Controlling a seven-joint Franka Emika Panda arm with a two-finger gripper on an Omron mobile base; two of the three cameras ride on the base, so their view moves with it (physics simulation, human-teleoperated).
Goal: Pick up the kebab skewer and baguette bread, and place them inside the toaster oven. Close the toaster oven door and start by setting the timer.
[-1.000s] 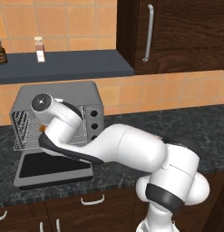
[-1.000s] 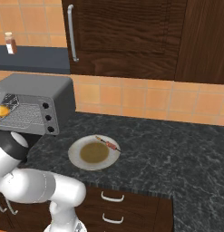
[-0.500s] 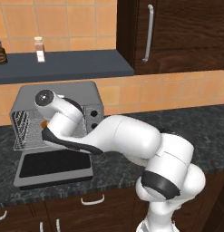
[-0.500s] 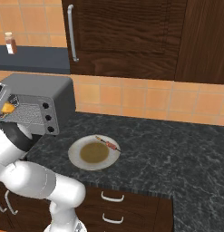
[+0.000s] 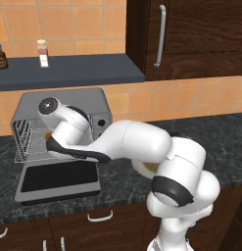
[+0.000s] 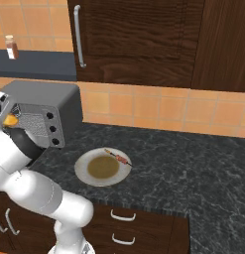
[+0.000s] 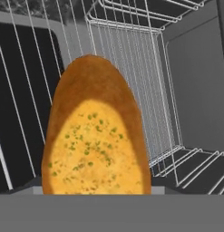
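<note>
The golden-orange baguette bread point(image 7: 95, 136) fills the middle of the hand view, with the oven's wire racks point(image 7: 131, 68) around and behind it. My gripper point(image 5: 51, 139) is at the mouth of the grey toaster oven point(image 5: 68, 98), shut on the bread; its fingertips are hidden behind the loaf. An orange tip of the bread point(image 6: 11, 120) shows at the oven's opening in the right base view. The toaster oven door point(image 5: 59, 176) lies folded down flat in front. On the round plate point(image 6: 82, 171), at its far rim, rests the kebab skewer point(image 6: 118, 157).
Three dark knobs point(image 6: 53, 128) run down the oven's right panel. Two small bottles point(image 5: 42, 53) point(image 5: 0, 55) stand on the shelf above. Dark wall cabinets point(image 6: 134, 39) hang over the speckled counter point(image 6: 183, 168), which stretches right of the plate.
My hand has carried the bread slightly farther into the oven's opening, and the forearm has swung a little to the right. Plate and skewer lie as before.
</note>
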